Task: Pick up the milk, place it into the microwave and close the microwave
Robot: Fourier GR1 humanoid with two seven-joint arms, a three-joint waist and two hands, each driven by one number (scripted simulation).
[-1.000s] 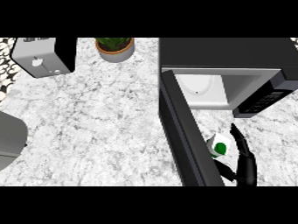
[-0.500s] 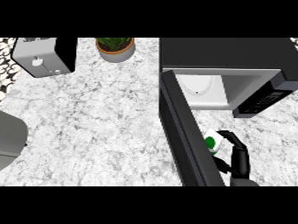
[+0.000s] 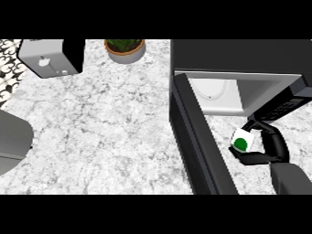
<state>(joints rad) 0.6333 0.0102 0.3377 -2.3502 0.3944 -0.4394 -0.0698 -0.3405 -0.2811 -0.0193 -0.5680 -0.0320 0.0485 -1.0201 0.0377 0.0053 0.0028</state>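
Note:
The milk (image 3: 243, 140) is a small white carton with a green round mark, held above the counter just in front of the microwave's opening. My right hand (image 3: 267, 146) is curled round it from the right, thumb below it. The black microwave (image 3: 246, 57) stands at the back right with its pale cavity (image 3: 216, 93) showing. Its door (image 3: 197, 141) hangs open toward me, left of the carton. My left hand does not show.
A silver toaster (image 3: 50, 57) stands at the back left and a potted plant (image 3: 124, 49) beside it. A grey rounded object (image 3: 3, 146) sits at the left edge. The marble counter (image 3: 104, 128) spreads between them.
My right hand has carried the milk up and away from me, from beside the door's near end toward the microwave's opening.

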